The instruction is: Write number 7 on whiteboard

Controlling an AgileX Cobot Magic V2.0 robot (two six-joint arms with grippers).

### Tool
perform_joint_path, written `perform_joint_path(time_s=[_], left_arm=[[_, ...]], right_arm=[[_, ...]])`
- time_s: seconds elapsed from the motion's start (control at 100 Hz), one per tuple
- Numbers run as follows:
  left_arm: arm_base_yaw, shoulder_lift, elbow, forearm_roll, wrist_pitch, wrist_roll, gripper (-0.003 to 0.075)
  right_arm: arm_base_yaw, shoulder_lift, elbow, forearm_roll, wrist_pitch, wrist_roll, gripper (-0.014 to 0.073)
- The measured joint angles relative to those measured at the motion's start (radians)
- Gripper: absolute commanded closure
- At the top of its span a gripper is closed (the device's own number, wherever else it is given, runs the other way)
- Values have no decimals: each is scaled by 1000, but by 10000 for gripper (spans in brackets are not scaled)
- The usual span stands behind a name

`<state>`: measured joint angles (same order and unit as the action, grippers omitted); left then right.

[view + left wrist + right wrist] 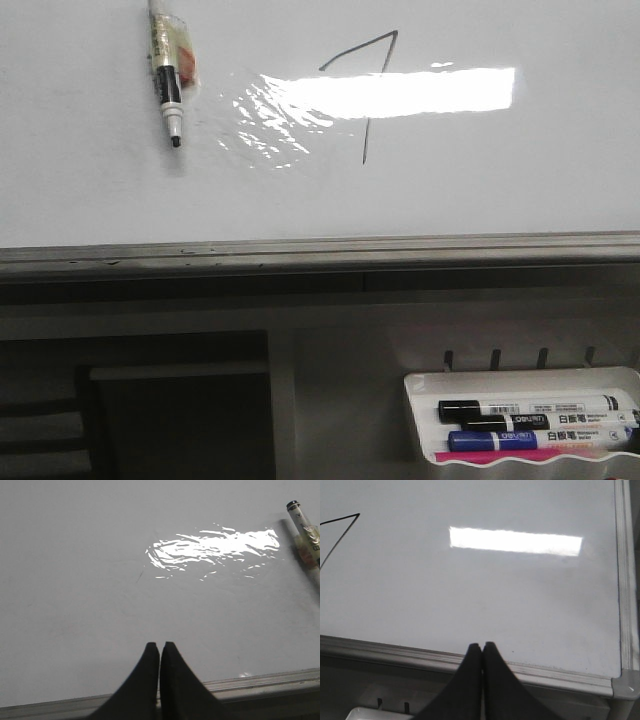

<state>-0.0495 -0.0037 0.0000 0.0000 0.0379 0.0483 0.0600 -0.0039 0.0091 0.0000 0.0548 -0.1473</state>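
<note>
Glare streaks the glossy whiteboard [90, 190]; the number 7 [366, 95] sits well apart from both arms' fingers [150, 667], pressed together, holding nothing.

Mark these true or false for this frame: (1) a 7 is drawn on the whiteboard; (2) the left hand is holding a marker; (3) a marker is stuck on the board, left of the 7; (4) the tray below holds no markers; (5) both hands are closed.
1. True: the 7 is on the whiteboard.
2. False: the left hand is closed and empty.
3. True: a marker sits on the board, tip down, left of the numeral.
4. False: the tray holds a black marker and a blue marker.
5. True: the right hand is closed too.
</note>
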Motion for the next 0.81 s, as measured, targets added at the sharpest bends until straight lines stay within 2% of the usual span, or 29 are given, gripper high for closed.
perform_joint_path(time_s=[0.81], left_arm=[[0,0,0,0,0,0,741]], right_arm=[[9,-7,0,-34,39,4,657]])
